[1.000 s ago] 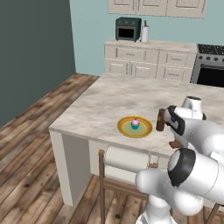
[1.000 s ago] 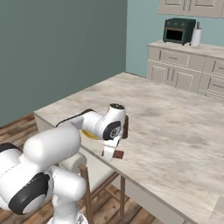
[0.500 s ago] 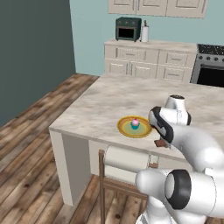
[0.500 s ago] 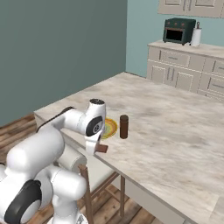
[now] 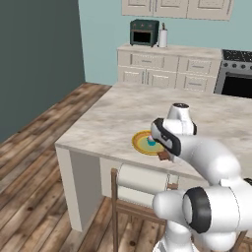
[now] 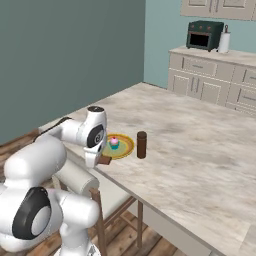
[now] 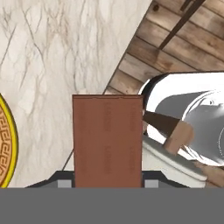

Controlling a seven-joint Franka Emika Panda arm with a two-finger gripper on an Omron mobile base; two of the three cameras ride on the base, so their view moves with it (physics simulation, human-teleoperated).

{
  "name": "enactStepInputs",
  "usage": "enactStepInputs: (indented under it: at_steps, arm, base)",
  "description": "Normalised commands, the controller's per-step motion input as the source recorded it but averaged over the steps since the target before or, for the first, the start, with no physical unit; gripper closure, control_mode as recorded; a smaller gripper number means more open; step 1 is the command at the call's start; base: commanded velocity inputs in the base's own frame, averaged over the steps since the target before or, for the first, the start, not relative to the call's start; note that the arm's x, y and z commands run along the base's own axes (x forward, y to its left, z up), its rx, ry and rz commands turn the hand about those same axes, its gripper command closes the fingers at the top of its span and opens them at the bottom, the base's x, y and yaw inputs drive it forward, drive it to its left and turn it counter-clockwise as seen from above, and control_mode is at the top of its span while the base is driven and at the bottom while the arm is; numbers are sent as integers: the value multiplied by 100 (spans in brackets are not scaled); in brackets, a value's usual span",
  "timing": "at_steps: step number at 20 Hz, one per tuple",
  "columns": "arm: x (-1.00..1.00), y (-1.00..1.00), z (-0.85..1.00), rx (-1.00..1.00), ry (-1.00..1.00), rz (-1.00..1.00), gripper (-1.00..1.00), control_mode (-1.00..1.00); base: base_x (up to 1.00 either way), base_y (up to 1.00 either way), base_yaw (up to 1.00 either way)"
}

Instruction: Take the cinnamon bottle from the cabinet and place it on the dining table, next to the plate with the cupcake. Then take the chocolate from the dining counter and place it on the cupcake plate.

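Nearing plate [image 6: 120, 146], tool-held chocolate [image 7: 107, 139]

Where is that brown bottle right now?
In the right base view, the cinnamon bottle stands upright on the dining table, just right of the plate.

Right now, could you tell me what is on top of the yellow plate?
The cupcake sits on the plate. The gripper holds the chocolate at the plate's near edge, off it. The arm covers part of the plate.

arm: bent low forward | gripper [image 6: 103, 160]: clamped on chocolate [image 7: 107, 141]
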Motion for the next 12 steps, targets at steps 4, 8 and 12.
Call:
enactStepInputs:
  at_steps: [4,8,12]
  arm:
    - [45,8,0,-1,0,2,100,-100]
    - [28,0,-2,0,-4,10,100,-100]
    - [27,-1,-3,0,-7,14,100,-100]
  base:
    - [0,0,0]
    - [0,0,0]
    - [0,0,0]
